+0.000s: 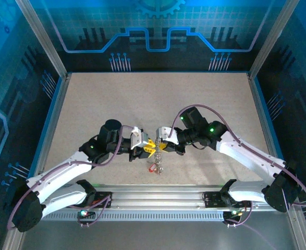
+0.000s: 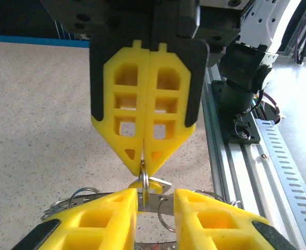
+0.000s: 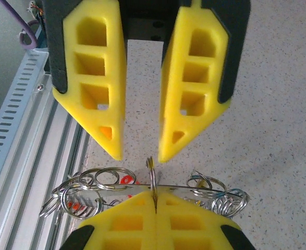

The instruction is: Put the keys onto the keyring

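top external, item one: what do i enter? — clerk
table (image 1: 153,99), speckled beige. two arms meet near its near edge, just beyond a metal rail (image 1: 158,195). left hand (image 1: 147,150) and right hand (image 1: 160,146) tip to tip, almost touching. — checker
item two, the keyring? — clerk
keyring (image 1: 158,160), thin silver metal, hanging below the two hands; whether its low end touches the table, cannot tell. one red key (image 1: 153,167) at its lower left. — checker
right hand, state? — clerk
right wrist view: its yellow fingers (image 3: 139,204) pressed together, nipping thin silver wire of the keyring at the very tips. a straight silver edge runs across just above them, fringed at both ends with small silver rings (image 3: 223,200). red pieces (image 3: 124,179) among the rings on the left; which keys are threaded on, cannot tell. — checker
left hand, state? — clerk
left wrist view: its two yellow fingers (image 2: 116,200) stand apart with a narrow gap, gripping nothing. the keyring's metal lies in that gap; whether it touches a pad, cannot tell. the hand faces the right hand head-on, tips near. — checker
anything else? — clerk
small yellow piece (image 2: 134,184) just under the right hand's tips, too hidden to name. — checker
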Robot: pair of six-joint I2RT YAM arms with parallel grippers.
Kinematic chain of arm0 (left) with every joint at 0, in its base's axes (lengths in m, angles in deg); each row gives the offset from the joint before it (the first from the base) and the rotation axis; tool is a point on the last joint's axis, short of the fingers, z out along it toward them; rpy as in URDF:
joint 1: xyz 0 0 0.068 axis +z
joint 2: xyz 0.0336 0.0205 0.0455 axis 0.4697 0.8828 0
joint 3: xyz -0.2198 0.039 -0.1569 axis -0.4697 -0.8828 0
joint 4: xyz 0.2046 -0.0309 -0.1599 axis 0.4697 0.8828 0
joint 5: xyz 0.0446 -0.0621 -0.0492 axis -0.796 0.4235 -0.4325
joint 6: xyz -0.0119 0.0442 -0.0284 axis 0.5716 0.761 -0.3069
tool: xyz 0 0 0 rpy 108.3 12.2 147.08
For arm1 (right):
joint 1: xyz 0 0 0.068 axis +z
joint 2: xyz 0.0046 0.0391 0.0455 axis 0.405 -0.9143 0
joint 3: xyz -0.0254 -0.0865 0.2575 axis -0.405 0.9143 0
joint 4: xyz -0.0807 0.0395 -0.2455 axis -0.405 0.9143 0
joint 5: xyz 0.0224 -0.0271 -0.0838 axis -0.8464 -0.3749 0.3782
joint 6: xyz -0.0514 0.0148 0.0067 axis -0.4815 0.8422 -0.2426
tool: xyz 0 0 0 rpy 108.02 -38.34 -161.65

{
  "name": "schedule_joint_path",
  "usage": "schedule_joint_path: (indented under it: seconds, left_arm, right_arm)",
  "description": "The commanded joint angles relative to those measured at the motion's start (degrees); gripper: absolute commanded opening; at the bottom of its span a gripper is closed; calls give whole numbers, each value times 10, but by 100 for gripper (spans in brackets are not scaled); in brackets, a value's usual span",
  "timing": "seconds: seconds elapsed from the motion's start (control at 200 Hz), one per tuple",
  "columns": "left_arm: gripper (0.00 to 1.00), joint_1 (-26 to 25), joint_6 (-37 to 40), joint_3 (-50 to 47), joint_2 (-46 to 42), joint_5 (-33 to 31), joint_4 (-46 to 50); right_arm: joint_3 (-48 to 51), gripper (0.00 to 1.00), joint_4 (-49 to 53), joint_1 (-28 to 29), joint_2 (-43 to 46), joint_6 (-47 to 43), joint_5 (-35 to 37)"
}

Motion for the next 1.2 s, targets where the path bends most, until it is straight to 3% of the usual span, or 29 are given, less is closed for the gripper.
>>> schedule_joint_path:
  seconds: [0.0, 0.385, 0.615, 0.655, 0.825, 0.97, 1.196]
  left_arm:
    - [28, 0, -3, 12, 4, -19, 21]
    - [23, -1, -12, 36, 26, -28, 34]
    - [0, -4, -9, 43, 31, -18, 33]
    - [0, -4, -9, 43, 32, -8, 32]
    - [0, -4, -16, 21, 19, 33, -14]
    - [0, -2, -44, -23, 1, 38, -107]
    - [0, -3, -60, -44, -3, 38, -153]
  right_arm:
    - [-19, 0, -10, 6, 11, -5, -12]
    - [-25, 0, -7, 10, 10, -9, -15]
    - [-30, 0, -4, 10, 5, -17, -17]
    - [-28, 0, -6, 10, 6, -18, -19]
    - [2, 18, -64, -11, 21, 7, -78]
    - [-1, 20, -43, -34, 31, 3, -87]
    - [6, 25, -10, -50, 49, -15, -118]
